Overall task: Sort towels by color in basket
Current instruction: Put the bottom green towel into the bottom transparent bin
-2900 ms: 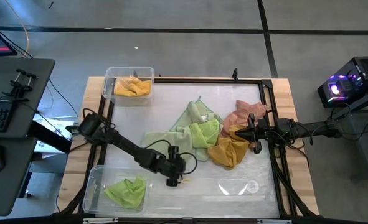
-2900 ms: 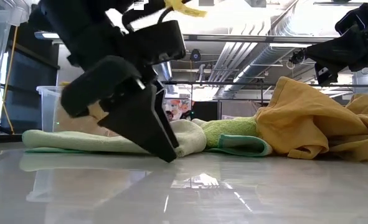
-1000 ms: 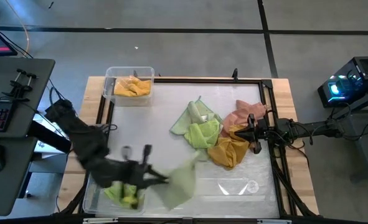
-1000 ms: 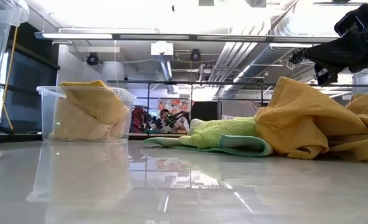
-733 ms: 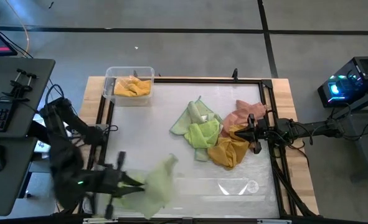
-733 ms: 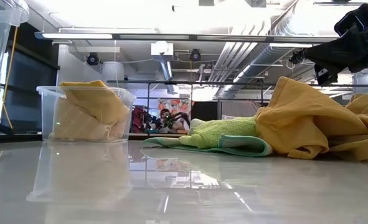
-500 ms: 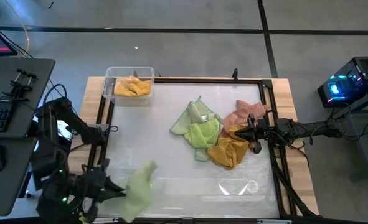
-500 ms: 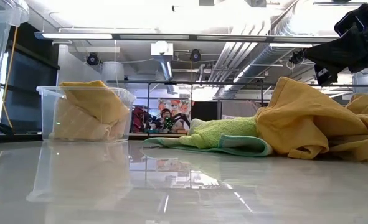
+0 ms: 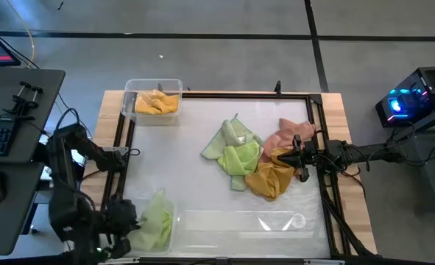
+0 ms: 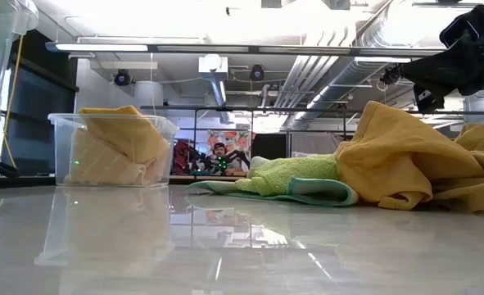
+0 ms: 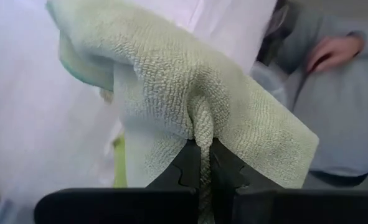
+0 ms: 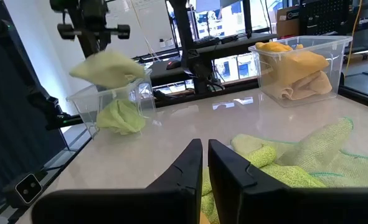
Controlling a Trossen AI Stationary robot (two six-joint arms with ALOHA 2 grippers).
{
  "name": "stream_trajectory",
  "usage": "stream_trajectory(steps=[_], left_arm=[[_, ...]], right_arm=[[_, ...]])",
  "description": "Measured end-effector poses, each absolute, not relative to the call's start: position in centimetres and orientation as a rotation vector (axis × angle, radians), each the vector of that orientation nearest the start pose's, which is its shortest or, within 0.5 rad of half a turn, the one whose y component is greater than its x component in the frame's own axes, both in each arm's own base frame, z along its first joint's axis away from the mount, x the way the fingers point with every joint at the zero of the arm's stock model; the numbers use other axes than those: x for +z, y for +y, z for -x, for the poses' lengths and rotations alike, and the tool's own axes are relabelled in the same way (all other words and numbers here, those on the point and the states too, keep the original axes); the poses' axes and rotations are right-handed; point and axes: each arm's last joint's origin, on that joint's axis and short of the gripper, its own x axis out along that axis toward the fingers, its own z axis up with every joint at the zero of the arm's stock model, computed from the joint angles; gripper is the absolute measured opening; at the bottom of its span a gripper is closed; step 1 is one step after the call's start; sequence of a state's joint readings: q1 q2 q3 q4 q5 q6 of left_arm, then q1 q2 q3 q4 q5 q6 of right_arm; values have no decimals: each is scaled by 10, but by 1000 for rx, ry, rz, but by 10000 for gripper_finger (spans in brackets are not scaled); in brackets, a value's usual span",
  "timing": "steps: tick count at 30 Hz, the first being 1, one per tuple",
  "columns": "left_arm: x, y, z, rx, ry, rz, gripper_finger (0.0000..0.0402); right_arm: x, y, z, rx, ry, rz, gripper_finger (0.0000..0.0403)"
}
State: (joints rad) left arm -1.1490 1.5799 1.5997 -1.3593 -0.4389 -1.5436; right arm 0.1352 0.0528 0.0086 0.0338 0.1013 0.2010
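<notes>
My left gripper point(image 9: 127, 221) is shut on a pale green towel point(image 9: 155, 218), held over the clear bin point(image 9: 107, 213) at the table's near left corner. A lime green towel point(image 12: 121, 116) lies in that bin. A pile rests on the table at centre right: a pale green towel point(image 9: 228, 136), a lime green one point(image 9: 241, 157), a mustard one point(image 9: 269, 179) and a salmon pink one point(image 9: 285, 135). My right gripper point(image 9: 299, 159) hovers shut over the pile's right side, touching nothing. My left gripper pinches a bunched fold of the pale green towel point(image 11: 200, 134) between its two fingers. The towel is lifted clear and spreads out slack beyond the fingertips, above the bin point(image 12: 109, 102). In the right wrist view the gripper stands above the towel point(image 12: 109, 66).
A second clear bin point(image 9: 152, 101) with mustard towels stands at the table's far left corner. A black frame point(image 9: 202, 96) runs around the white work surface. A person's hand point(image 11: 333, 51) and grey sleeve show beyond the table in the left wrist view.
My left gripper, still shut on the pale green towel, has swung toward the table's near left corner. The towel trailed behind it on the right, clear of the table, and now hangs over the near left bin.
</notes>
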Motion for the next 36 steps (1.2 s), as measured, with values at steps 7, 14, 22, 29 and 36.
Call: stream_trajectory(steps=[7, 14, 22, 29, 36], left_arm=[[311, -274, -157, 323, 1124, 428, 22], [300, -272, -174, 425, 1314, 587, 104], [326, -244, -174, 391, 1404, 668, 143], [332, -225, -185, 354, 1163, 382, 123], [316, -228, -198, 396, 1135, 204, 90]], right_arm=[[165, 11, -100, 33, 14, -200, 22], [165, 11, -100, 33, 14, -200, 22], [166, 11, -100, 33, 14, -200, 22], [165, 11, -100, 33, 14, -200, 22], [165, 11, -100, 33, 14, -200, 22]])
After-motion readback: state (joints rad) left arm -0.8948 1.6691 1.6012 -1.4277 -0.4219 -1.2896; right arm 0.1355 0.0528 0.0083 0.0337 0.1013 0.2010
